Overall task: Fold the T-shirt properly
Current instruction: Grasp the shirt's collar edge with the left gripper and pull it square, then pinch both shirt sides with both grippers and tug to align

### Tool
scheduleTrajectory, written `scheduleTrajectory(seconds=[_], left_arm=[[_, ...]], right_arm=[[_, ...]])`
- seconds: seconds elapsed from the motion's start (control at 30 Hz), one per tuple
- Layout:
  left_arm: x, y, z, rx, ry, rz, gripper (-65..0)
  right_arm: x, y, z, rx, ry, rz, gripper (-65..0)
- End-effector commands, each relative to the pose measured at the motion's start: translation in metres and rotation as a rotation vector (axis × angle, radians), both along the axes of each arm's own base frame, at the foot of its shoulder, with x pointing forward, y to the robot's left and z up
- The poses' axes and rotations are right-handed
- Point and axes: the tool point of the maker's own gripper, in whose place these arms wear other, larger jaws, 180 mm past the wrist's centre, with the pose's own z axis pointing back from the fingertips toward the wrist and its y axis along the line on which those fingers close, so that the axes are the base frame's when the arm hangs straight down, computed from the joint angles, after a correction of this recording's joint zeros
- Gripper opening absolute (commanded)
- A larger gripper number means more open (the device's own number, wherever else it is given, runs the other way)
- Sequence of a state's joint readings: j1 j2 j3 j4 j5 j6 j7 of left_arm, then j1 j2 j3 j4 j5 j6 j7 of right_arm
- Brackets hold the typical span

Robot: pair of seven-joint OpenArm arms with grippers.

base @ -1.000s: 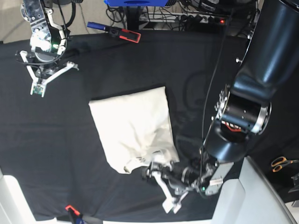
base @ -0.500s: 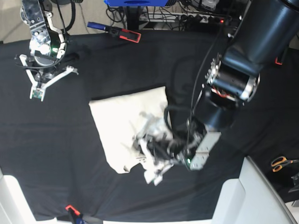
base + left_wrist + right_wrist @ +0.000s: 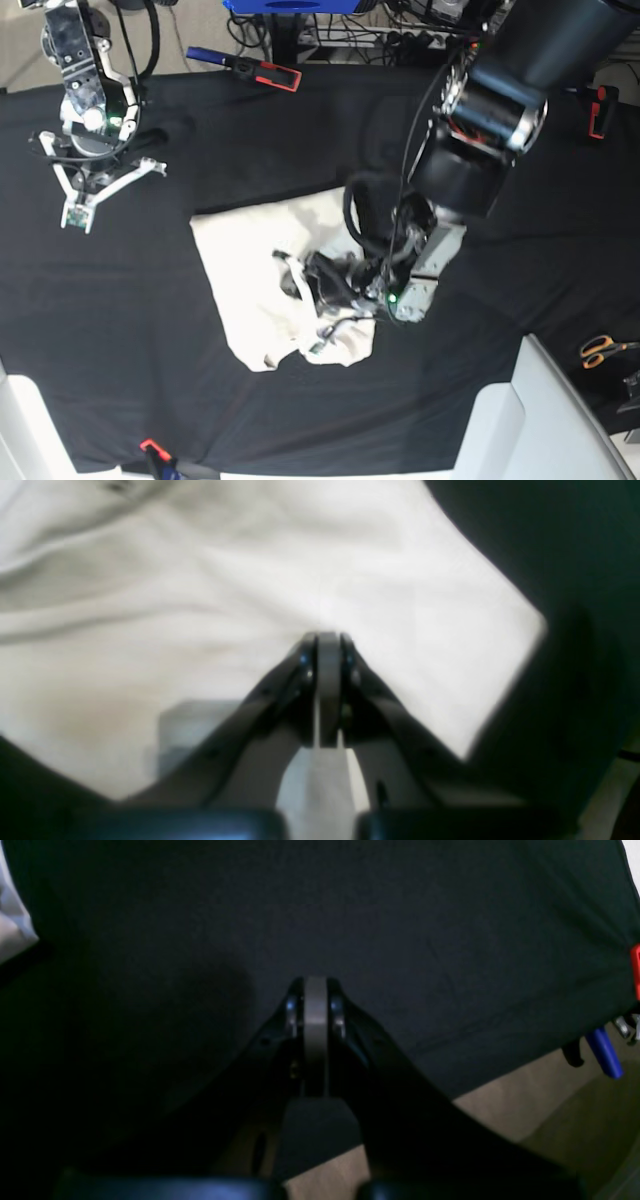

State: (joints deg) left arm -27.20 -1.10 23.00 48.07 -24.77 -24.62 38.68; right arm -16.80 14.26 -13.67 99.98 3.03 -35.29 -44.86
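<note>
Lying a little below the middle of the black surface (image 3: 150, 330), the T-shirt (image 3: 250, 270) is already a compact cream block, with its 5 o'clock corner rumpled where the left end effector (image 3: 312, 278) sits over it. That end effector has its jaws together; the left wrist view shows them pressed shut above the cloth (image 3: 150, 605), and no fabric can be seen pinched between them, so whether a fold is held cannot be told. By my reading the arm is placed there to bring that loose corner over the body of the shirt — the last tidy-up of the fold rather than its start.

Parked at about 10 o'clock, well apart from the garment, the right end effector (image 3: 88, 190) is also closed and empty, likely kept out of the way so the working arm has room.

Only the base view gives the shirt's whole outline and both arms at once. The left wrist view shows the clean diagonal edge of the cloth against the dark surface, while the right wrist view (image 3: 316, 1005) offers bare cloth-covered surface and a strip of floor (image 3: 500, 1120).
</note>
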Motion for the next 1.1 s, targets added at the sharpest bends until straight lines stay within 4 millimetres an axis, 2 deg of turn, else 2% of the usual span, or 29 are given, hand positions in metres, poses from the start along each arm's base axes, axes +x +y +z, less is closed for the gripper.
scheduleTrajectory(seconds=[0.0, 0.13, 0.27, 0.33, 0.5, 0.6, 0.73, 0.87, 1.07], left_arm=[[0.014, -0.008, 0.021, -0.037, -0.055, -0.005, -65.0], [-0.005, -0.002, 0.005, -0.015, -0.024, 0.008, -65.0], [-0.022, 0.012, -0.015, 0.021, 0.020, 0.093, -65.0], [-0.030, 0.021, -0.019, 0.032, 0.020, 0.095, -65.0], [-0.034, 0.029, -0.024, 0.046, 0.028, 0.099, -65.0], [-0.034, 0.028, -0.024, 0.044, 0.029, 0.101, -65.0], [-0.048, 0.027, -0.034, 0.045, 0.059, 0.097, -65.0], [-0.054, 0.030, -0.039, 0.052, 0.071, 0.099, -65.0], [-0.050, 0.037, -0.036, 0.060, 0.057, 0.103, -65.0]], right_arm=[[0.009, -0.005, 0.010, -0.026, -0.042, 0.006, -65.0], [0.009, -0.005, 0.010, -0.026, -0.042, 0.006, -65.0], [0.010, -0.008, 0.011, -0.030, -0.045, -0.001, -65.0], [0.010, -0.008, 0.011, -0.030, -0.047, -0.001, -65.0], [0.030, -0.009, 0.023, -0.038, -0.094, 0.010, -65.0], [0.054, 0.004, 0.034, -0.026, -0.122, 0.108, -65.0], [0.078, 0.023, 0.044, -0.019, -0.132, 0.274, -65.0], [0.084, 0.046, 0.045, 0.019, -0.133, 0.356, -65.0], [0.089, 0.072, 0.045, 0.055, -0.134, 0.453, -65.0]])
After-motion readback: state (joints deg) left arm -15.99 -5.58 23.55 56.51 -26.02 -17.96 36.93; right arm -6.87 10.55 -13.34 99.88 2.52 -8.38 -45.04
